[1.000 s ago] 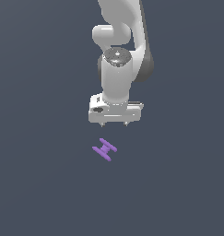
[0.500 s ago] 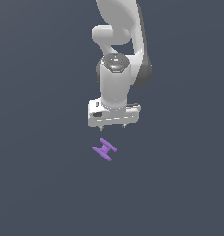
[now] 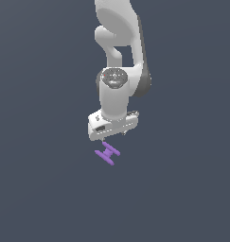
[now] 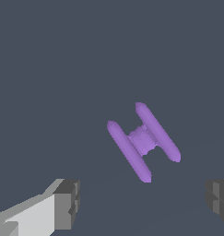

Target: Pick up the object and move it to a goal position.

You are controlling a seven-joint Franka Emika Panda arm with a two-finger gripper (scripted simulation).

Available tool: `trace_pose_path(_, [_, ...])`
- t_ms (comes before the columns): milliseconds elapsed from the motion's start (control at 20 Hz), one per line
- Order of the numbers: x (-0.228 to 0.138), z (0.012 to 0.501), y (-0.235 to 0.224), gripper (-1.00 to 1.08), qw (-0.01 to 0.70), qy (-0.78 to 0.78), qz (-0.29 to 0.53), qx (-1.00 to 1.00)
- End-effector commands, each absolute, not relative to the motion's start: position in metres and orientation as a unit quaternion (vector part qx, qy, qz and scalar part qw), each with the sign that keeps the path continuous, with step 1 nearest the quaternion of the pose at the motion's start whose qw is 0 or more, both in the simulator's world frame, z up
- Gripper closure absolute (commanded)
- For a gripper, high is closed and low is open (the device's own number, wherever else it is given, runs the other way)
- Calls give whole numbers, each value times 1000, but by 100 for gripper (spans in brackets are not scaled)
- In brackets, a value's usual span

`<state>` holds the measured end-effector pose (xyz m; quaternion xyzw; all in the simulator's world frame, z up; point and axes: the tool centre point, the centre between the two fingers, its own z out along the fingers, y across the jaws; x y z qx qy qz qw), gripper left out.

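My white end effector (image 3: 111, 135) hangs just above the dark grey surface (image 3: 45, 189). Its two dark fingertips (image 4: 67, 203) are spread wide apart, and nothing is between them. In the wrist view I see one fingertip on each side, with a big gap of bare surface in the middle.

The small purple H-shaped piece (image 3: 107, 152) lies flat on the surface. It is made of two thin rods side by side, joined by a short fat bar in the middle. In the exterior view it sits just below my end effector and almost under it. I am not touching it. In the wrist view the purple piece (image 4: 143, 140) lies at a slant, a little off from the middle of the gap between my fingertips.

I think I am in the step of reaching for the piece. I have not grabbed it yet, so the lifting and the carrying to the goal place are not done. I cannot see any mark for the goal in these views.

Next, I think I need to slide over a bit so the piece sits right in the middle of my fingers. I may need to turn my wrist so my fingers can squeeze across the two rods. Then I go straight down and press my fingers together on it.
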<state>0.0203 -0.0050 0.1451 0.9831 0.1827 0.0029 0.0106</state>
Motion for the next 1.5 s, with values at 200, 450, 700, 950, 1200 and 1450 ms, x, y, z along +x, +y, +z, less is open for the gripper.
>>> trace_pose_path(200, [28,122,-14,-92,10,266,0,964])
trace_pose_path(450, [32,104,-20,-92,8,328,-1,945])
trace_pose_path(700, [36,88,-26,-92,5,385,-1,923])
trace_pose_path(950, [39,75,-31,-92,3,426,-1,905])
trace_pose_path(1200, [40,67,-33,-92,1,451,0,893])
trace_pose_path(1450, [41,64,-35,-92,0,461,0,887])
